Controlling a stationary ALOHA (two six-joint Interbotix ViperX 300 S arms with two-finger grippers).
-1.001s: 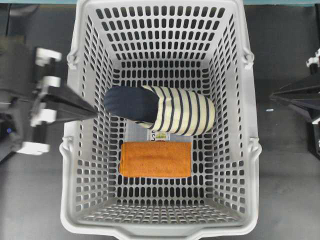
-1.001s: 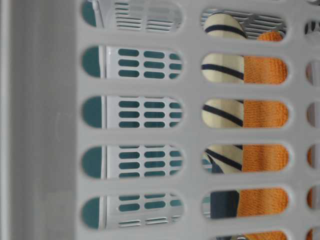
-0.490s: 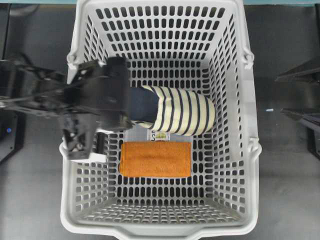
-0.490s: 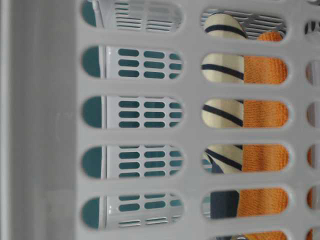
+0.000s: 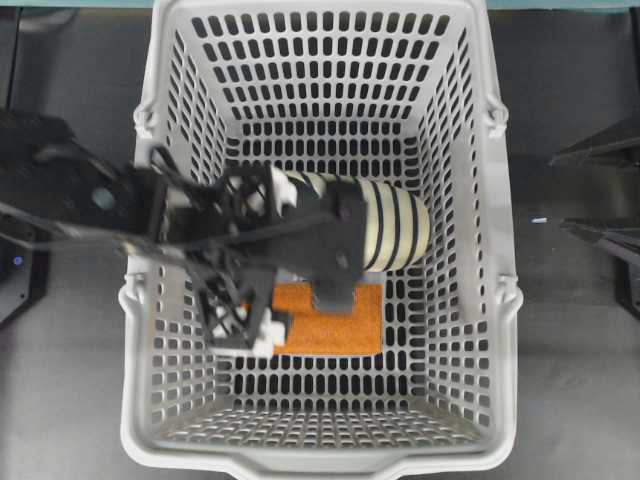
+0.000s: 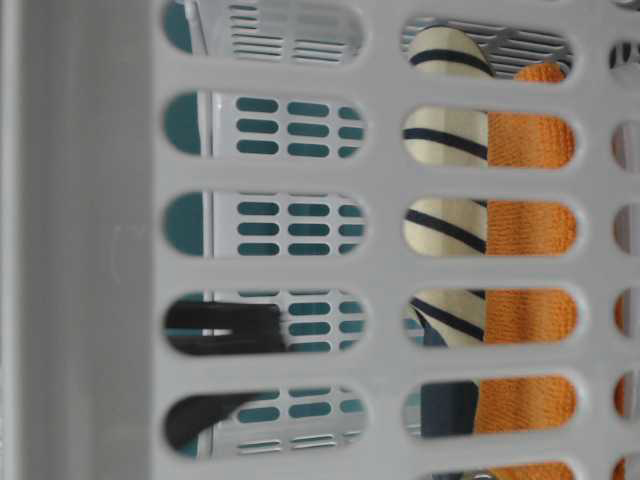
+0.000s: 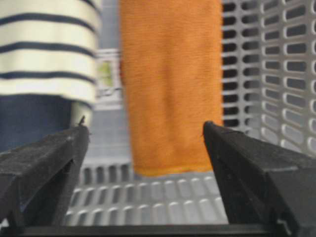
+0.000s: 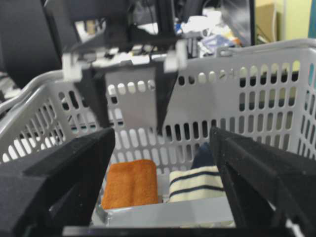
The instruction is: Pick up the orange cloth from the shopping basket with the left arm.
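The orange cloth (image 5: pixel 340 322) lies flat on the floor of the light grey shopping basket (image 5: pixel 503 300), in front of a striped slipper (image 5: pixel 395 225). My left gripper (image 5: pixel 255 265) hangs inside the basket over the cloth's left end, pointing down, open and empty. In the left wrist view the cloth (image 7: pixel 170 84) lies ahead between the spread jaws of that gripper (image 7: pixel 143 128), apart from them. The right wrist view shows the left gripper (image 8: pixel 131 111) above the cloth (image 8: pixel 131 190). My right gripper (image 8: pixel 163 133) is open and empty outside the basket's right rim.
The navy and cream slipper (image 7: pixel 47 49) lies close beside the cloth, with a small label on the floor between them. The left arm hides its navy toe from above. The basket's slotted walls (image 7: pixel 276 59) enclose both. A dark arm part (image 6: pixel 225 325) shows through the near wall.
My left arm has swung right, from outside the basket's left wall to over the slipper's toe and the cloth's left end. A dark part now shows through the slots.
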